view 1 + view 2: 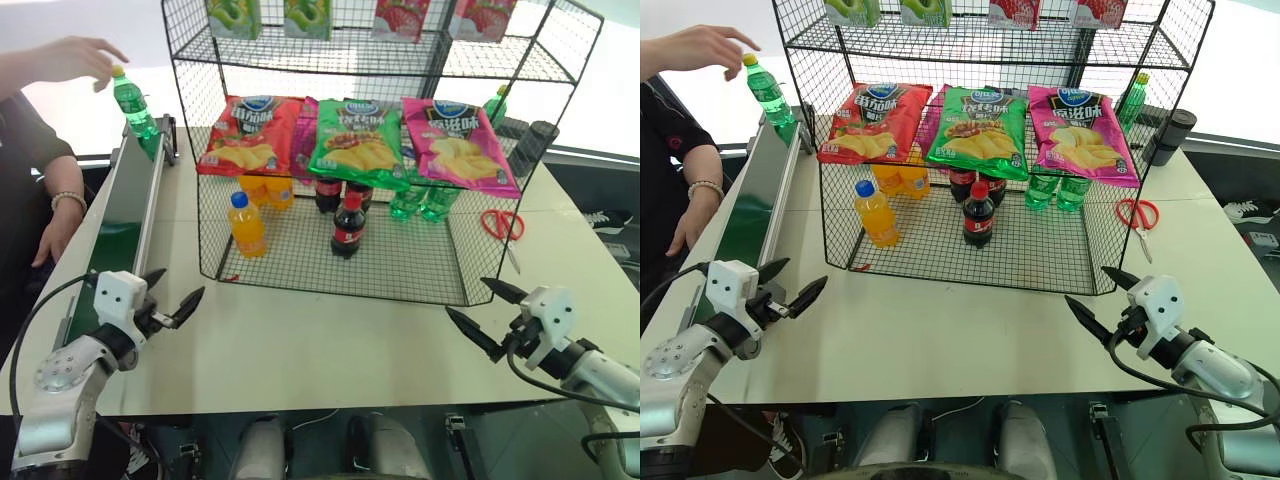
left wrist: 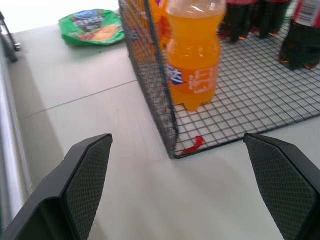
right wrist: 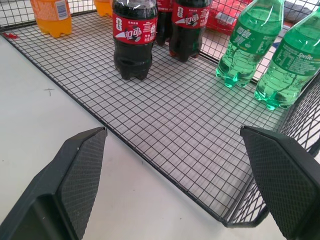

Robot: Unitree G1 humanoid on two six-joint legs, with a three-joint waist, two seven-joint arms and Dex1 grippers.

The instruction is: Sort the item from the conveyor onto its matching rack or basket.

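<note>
- The green soda bottle [image 1: 131, 106] stands upright at the far end of the conveyor [image 1: 122, 225], a person's hand [image 1: 72, 58] just above its yellow cap.
- Left gripper [image 1: 172, 297] hovers near the conveyor's near end, fingers apart, empty.
- Right gripper [image 1: 482, 310] hovers at the near right before the rack [image 1: 340, 262], fingers apart, empty.

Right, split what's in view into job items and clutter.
Job: green soda bottle on the conveyor; wire rack; left gripper and right gripper, both open.
Clutter: scissors; black cylinder; loose crisp bag.
</note>
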